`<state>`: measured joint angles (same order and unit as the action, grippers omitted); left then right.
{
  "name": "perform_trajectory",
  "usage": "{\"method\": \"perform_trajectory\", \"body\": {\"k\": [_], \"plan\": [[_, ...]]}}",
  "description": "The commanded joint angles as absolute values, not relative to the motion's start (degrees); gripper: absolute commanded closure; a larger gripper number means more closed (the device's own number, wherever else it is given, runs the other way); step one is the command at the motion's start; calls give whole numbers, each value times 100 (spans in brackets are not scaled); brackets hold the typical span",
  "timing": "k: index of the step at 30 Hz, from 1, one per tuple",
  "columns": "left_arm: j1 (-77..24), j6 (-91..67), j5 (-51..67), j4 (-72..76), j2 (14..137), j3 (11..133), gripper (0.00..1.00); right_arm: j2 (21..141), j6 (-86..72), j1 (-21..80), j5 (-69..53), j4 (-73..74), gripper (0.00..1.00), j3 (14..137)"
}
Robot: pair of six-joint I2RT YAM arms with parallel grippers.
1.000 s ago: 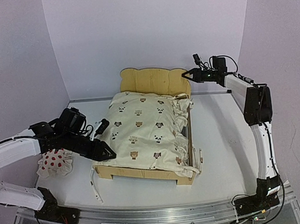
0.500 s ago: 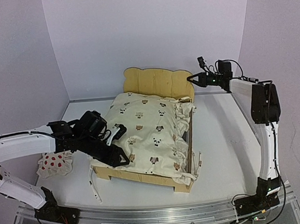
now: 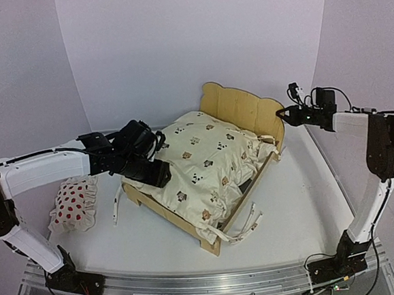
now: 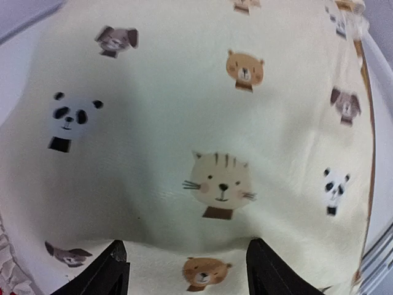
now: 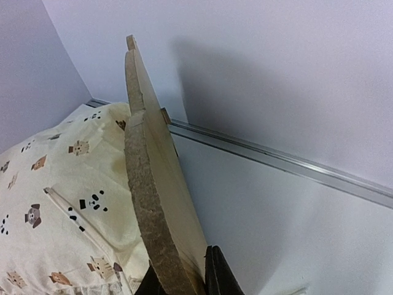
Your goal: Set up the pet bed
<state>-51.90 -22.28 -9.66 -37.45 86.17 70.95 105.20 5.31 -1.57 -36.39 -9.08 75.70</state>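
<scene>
The white table (image 3: 307, 197) is holding two things. The bed (image 3: 238, 110) is standing on it in the middle of the frame, turned at a slant. The spotted pillow (image 3: 75, 202) is lying at the left, near the bed but apart from it.

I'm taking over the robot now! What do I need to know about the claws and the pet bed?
Right claw: shut on the pet bed headboard's edge.
Left claw: open over the cushion, holding nothing.
Pet bed: slanted on the table.
Done: cushion lies in the bed.
Left: probably straighten the bed and add the spotty pillow, which lies on the table left of it.
</scene>
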Motion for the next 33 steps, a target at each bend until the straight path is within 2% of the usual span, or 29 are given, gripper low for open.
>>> {"method": "perform_trajectory", "body": {"k": [1,5,9,14,19,27,33], "plan": [[-5146,-2318,-2271,-4246,8492,7820,31,9482,152,-141,-2372,96,100,6757],[-5075,-2766,-2838,-4547,8296,7757,28,8725,-261,-141,-2053,1023,100,6259],[-5062,-3425,-2938,-4524,7968,7175,29,7827,-819,-135,-1523,1678,100,5514],[-5063,-4061,-3064,-4359,7542,6196,38,6786,-1646,-123,-1088,2325,100,4831],[-5017,-4184,-3144,-3821,7231,5496,45,6016,-2114,-54,-1385,2845,100,4531],[-4453,-3889,-2355,-2199,8044,4903,53,5346,-2841,568,-1164,3579,100,4304],[-4067,-3450,-1872,-1463,8836,5141,55,4854,-3410,876,-935,3947,100,4199]]}}
